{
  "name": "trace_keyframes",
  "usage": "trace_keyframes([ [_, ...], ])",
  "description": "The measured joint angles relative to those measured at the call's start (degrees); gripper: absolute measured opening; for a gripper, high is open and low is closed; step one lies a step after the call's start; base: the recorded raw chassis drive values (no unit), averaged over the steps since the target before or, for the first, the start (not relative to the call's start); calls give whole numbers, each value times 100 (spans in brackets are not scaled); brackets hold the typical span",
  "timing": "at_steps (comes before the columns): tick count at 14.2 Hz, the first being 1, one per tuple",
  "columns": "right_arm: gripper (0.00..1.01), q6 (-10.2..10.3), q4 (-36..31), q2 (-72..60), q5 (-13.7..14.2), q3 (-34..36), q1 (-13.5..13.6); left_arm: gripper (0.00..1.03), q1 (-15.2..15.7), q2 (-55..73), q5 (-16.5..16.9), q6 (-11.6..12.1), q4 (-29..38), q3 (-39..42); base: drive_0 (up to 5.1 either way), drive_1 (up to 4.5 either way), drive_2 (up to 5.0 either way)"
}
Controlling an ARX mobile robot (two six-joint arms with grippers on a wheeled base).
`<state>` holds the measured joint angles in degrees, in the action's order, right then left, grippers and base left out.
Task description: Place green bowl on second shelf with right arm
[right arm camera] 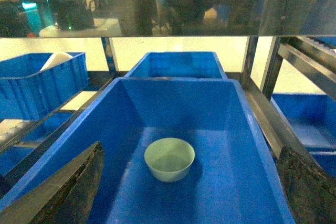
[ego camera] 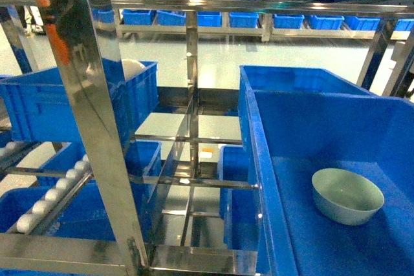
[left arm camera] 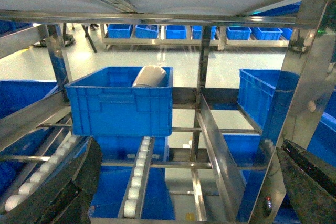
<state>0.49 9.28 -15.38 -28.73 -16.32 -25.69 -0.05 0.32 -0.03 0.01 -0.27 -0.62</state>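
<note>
Where steel rails gleam, glossy round green bowl [right arm camera: 169, 158], smooth blue bin [right arm camera: 252, 182]

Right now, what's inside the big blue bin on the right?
Only the green bowl, upright on the bin floor and apart from the walls. The bowl looks empty. The bin's near end is cut off by the frame and the right gripper's fingers.

Steel crossbar [right arm camera: 168, 9] low over bin [right arm camera: 126, 129] — tight

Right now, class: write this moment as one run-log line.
green bowl: upright in blue bin | right fingers: open, apart from bowl | left fingers: open, empty | placement: not yet done
</note>
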Motion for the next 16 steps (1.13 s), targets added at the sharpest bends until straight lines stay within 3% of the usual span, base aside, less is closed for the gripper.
trace_keyframes([
  [2, 98, 42, -203, 61, 103, 48, 116, 98, 0, 0, -2, 0, 2, 0, 0, 0, 0],
  [4, 98, 122, -166, 48, 24, 48, 50, 98, 0, 0, -2, 0, 2, 0, 0, 0, 0],
  [5, 89, 76, -750, 197, 437, 229, 234, 98, 0, 0, -2, 0, 4, 0, 0, 0, 0],
  [7, 63, 0, -863, 592, 1132, 588, 894, 98, 0, 0, -2, 0, 7, 0, 0, 0, 0],
  [11, 12, -9, -848, 975, 2031, 990, 1744, 98, 0, 0, -2, 0, 2, 0, 0, 0, 0],
  [12, 1, -33, -839, 1075, 2662, 1062, 2330, 98, 0, 0, -11, 0, 0, 0, 0, 0, 0],
  [13, 2, -39, -848, 1115, 2745, 1139, 2621, 98, 0, 0, 2, 2, 7, 0, 0, 0, 0],
  [16, 2, -37, -883, 1233, 2874, 1290, 2568, 98, 0, 0, -2, 0, 7, 0, 0, 0, 0],
])
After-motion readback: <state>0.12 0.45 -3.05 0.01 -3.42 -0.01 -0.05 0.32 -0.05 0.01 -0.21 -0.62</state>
